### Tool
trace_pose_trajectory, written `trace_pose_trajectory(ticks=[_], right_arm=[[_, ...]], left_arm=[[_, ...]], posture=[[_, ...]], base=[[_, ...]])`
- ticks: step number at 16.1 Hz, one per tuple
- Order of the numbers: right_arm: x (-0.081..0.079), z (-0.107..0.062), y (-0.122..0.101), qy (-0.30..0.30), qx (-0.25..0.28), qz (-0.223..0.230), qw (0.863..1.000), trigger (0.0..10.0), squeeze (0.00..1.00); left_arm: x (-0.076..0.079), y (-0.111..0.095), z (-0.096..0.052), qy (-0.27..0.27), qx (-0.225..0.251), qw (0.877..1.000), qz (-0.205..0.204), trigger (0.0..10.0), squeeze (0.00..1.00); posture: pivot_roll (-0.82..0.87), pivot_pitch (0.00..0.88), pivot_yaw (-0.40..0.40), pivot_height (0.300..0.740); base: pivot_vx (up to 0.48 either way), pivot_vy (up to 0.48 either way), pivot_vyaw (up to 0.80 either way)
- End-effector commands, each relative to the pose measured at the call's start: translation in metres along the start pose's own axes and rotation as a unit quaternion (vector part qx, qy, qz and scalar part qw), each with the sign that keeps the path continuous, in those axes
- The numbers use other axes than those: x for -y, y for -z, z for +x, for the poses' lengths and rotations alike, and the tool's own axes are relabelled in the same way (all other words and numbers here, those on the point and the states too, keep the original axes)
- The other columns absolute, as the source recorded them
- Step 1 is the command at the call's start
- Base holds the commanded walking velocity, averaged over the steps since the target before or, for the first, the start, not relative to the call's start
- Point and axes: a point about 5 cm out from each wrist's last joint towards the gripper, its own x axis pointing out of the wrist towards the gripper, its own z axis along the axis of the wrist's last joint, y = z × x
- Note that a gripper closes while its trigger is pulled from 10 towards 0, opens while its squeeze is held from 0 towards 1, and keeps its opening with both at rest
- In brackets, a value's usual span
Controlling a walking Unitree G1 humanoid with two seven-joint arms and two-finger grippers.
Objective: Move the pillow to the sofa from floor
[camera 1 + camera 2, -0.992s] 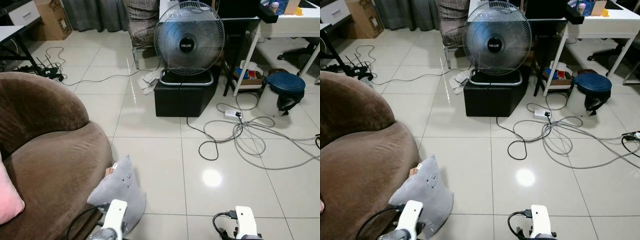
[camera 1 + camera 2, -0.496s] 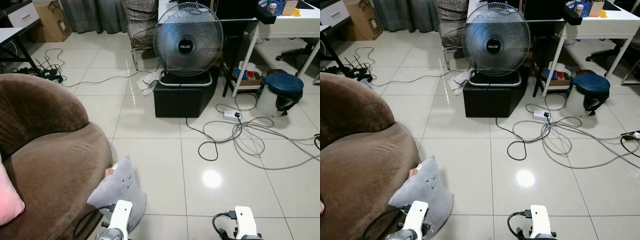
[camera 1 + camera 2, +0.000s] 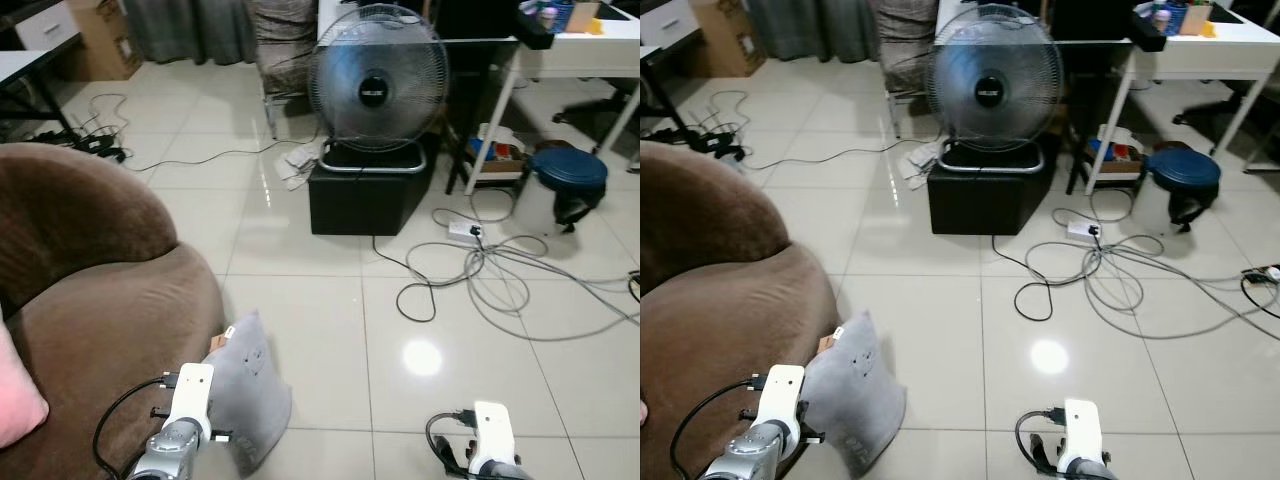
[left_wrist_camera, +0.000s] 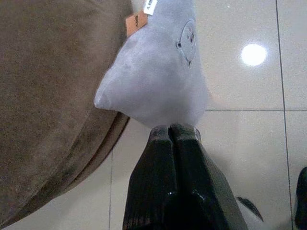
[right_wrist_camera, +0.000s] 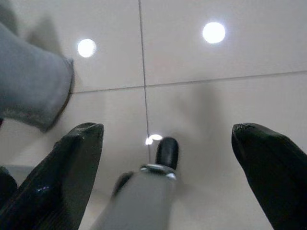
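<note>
A grey pillow (image 3: 255,385) with an orange tag stands on the tiled floor, leaning against the front of the brown sofa (image 3: 100,300). My left arm's wrist (image 3: 190,392) hangs between the sofa and the pillow. In the left wrist view my left gripper (image 4: 173,130) has its black fingers pressed together, the tips pinched at the pillow's (image 4: 158,76) near edge. My right gripper (image 5: 168,132) is open over bare tiles, a corner of the pillow (image 5: 29,91) off to one side. The right arm's wrist (image 3: 490,440) shows low over the floor.
A pink cushion (image 3: 15,395) lies on the sofa seat. Ahead stands a fan (image 3: 378,75) on a black box (image 3: 370,195). Loose cables (image 3: 500,275) sprawl over the tiles at right, near a blue bin (image 3: 568,180) and a white desk (image 3: 585,55).
My left wrist has swung left and forward, from over the pillow's near end to the gap beside the sofa. The head view shifted slightly. The right arm has moved and turned slightly.
</note>
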Motion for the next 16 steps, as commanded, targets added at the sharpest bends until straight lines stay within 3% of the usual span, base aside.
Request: trace_pose_trajectory(ticks=[1, 4, 6, 8, 11, 16], right_arm=[[-0.025, 0.009, -0.038, -0.023, 0.037, -0.017, 0.999, 10.0, 0.0], [-0.04, 0.012, -0.041, -0.048, 0.026, -0.021, 0.998, 10.0, 0.0], [-0.05, 0.012, -0.044, -0.077, 0.03, -0.004, 0.997, 10.0, 0.0], [-0.053, 0.012, -0.042, -0.081, 0.022, -0.022, 0.996, 10.0, 0.0], [-0.051, 0.012, -0.036, -0.069, 0.014, -0.012, 0.997, 10.0, 0.0], [-0.039, 0.012, -0.05, -0.029, 0.041, -0.009, 0.999, 10.0, 0.0]], left_arm=[[0.008, 0.0, 0.0, 0.024, -0.004, 1.0, 0.02, 10.0, 0.0], [0.004, 0.008, -0.002, 0.03, -0.008, 0.998, 0.047, 10.0, 0.0], [-0.005, -0.003, -0.003, 0.025, 0.033, 0.999, 0.017, 10.0, 0.0], [-0.008, -0.001, -0.003, 0.03, 0.027, 0.999, 0.011, 10.0, 0.0], [-0.001, 0.0, -0.003, 0.035, 0.032, 0.999, -0.019, 10.0, 0.0], [0.01, -0.009, 0.0, 0.05, 0.04, 0.998, -0.013, 10.0, 0.0]], posture=[[0.16, 0.0, 0.019, 0.74], [0.2, 0.0, 0.056, 0.74], [0.17, 0.0, 0.071, 0.74], [0.16, 0.0, 0.053, 0.74], [0.15, 0.0, 0.018, 0.74], [0.1, 0.0, 0.024, 0.74]], base=[[0.0, 0.0, 0.0], [0.0, 0.0, 0.0], [0.0, 0.0, 0.0], [0.0, 0.0, 0.0], [0.0, 0.0, 0.0], [0.0, 0.0, 0.0]])
